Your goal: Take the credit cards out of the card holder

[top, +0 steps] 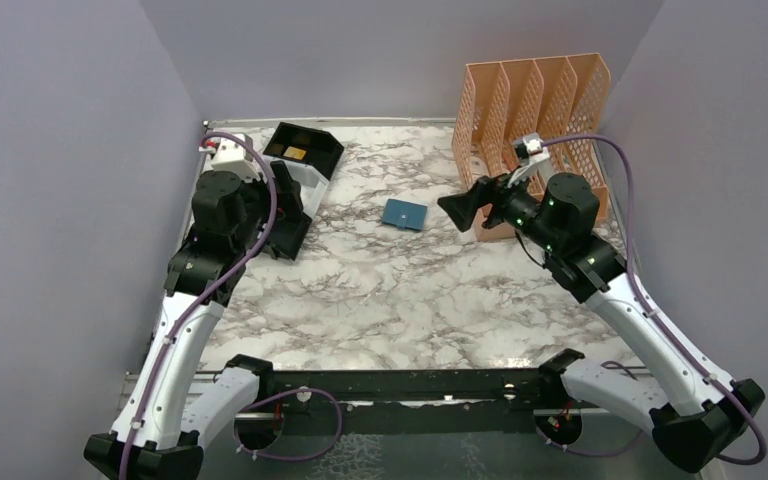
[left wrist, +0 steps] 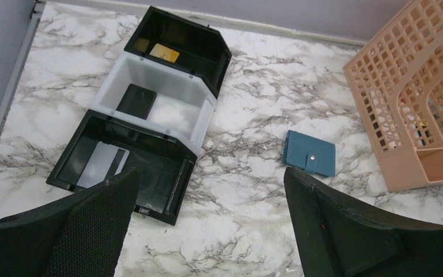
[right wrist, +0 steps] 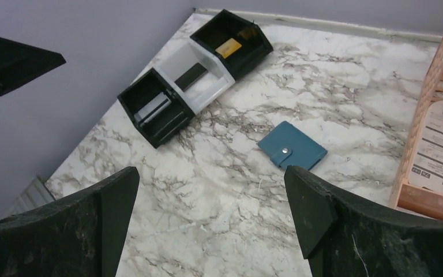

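Noted left gripper [left wrist: 210, 176] and right gripper [right wrist: 210, 173] spread wide, gripping nothing; card holder [right wrist: 292, 145] closed, ahead of both, well apart.

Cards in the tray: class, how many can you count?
3. A gold card in the tray's far black compartment, a black card in the white middle one, a silvery card in the near black one. More may hide in the shut card holder.

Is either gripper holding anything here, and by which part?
Nothing held. Both the left gripper and right gripper stand open and empty; the card holder lies shut on the table, untouched.
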Robot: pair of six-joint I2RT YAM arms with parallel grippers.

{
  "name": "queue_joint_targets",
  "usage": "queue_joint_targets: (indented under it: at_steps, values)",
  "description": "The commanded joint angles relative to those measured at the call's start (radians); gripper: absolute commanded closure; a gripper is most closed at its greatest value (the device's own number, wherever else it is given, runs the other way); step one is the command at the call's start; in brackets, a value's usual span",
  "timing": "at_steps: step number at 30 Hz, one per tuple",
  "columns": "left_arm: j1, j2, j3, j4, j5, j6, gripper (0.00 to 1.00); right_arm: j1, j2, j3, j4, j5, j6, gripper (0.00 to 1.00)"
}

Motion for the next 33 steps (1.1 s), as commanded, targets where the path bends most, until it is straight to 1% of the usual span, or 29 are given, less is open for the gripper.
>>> queue_joint_targets:
  at_steps: [1, 2, 5, 6, 8, 10, 11, 14, 16, 17, 18, 19, 21, 22, 24, 26, 28, 30, 33]
  values:
    - [0.009, -0.03, 0.044, -0.012, 0.018, -0.004, 0.01, 0.009, -0.046, -0.019, 0.087, 0.048, 0.062, 0.01]
    - [0.009, -0.032, 0.043, -0.015, 0.017, -0.007, 0.01, 0.009, -0.051, -0.035, 0.101, 0.011, 0.073, 0.01]
    - [0.01, -0.033, 0.033, -0.029, -0.003, -0.02, 0.01, 0.01, -0.047, -0.11, 0.236, -0.259, -0.04, 0.01]
    - [0.01, -0.034, 0.028, -0.036, -0.017, -0.029, 0.01, 0.01, -0.038, -0.136, 0.283, -0.313, -0.049, 0.01]
    - [0.011, -0.034, 0.019, -0.058, -0.042, -0.046, 0.01, 0.01, 0.006, -0.141, 0.31, -0.337, -0.028, 0.01]
    - [0.011, -0.032, 0.011, -0.083, -0.067, -0.07, 0.01, 0.011, 0.096, -0.085, 0.251, -0.308, -0.025, 0.01]
    - [0.011, -0.033, 0.002, -0.094, -0.081, -0.088, 0.01, 0.011, 0.156, -0.039, 0.202, -0.299, -0.041, 0.01]
    - [0.011, -0.032, -0.035, -0.115, -0.097, -0.133, 0.01, 0.011, 0.352, 0.153, 0.014, -0.191, -0.05, 0.01]
    - [0.011, -0.037, -0.053, -0.134, -0.116, -0.161, 0.01, 0.011, 0.461, 0.257, -0.054, -0.097, 0.006, 0.01]
    - [0.011, -0.041, -0.067, -0.139, -0.122, -0.177, 0.01, 0.009, 0.504, 0.307, -0.085, -0.107, 0.005, 0.01]
    - [0.011, -0.047, -0.082, -0.14, -0.125, -0.189, 0.01, 0.008, 0.539, 0.315, -0.088, -0.165, -0.027, 0.01]
    - [0.011, -0.053, -0.097, -0.14, -0.131, -0.204, 0.01, 0.005, 0.569, 0.293, -0.007, -0.244, -0.033, 0.01]
    - [0.011, -0.06, -0.122, -0.143, -0.14, -0.221, 0.01, 0.002, 0.611, 0.257, 0.118, -0.378, 0.012, 0.01]
    - [0.011, -0.062, -0.129, -0.148, -0.141, -0.225, 0.01, 0.002, 0.64, 0.26, 0.151, -0.436, 0.039, 0.01]
    - [0.011, -0.063, -0.135, -0.164, -0.145, -0.24, 0.01, 0.006, 0.732, 0.327, 0.121, -0.505, 0.049, 0.01]
    - [0.011, -0.072, -0.149, -0.171, -0.136, -0.254, 0.01, 0.018, 0.833, 0.431, 0.011, -0.468, 0.03, 0.01]
    - [0.011, -0.087, -0.166, -0.174, -0.125, -0.27, 0.01, 0.031, 0.915, 0.528, -0.105, -0.311, -0.016, 0.0]
    - [0.011, -0.105, -0.184, -0.173, -0.12, -0.279, 0.01, 0.034, 0.976, 0.593, -0.16, -0.159, -0.041, 0.07]
    - [0.012, -0.124, -0.207, -0.174, -0.127, -0.281, 0.01, 0.034, 1.064, 0.708, -0.26, -0.011, -0.103, 0.09]
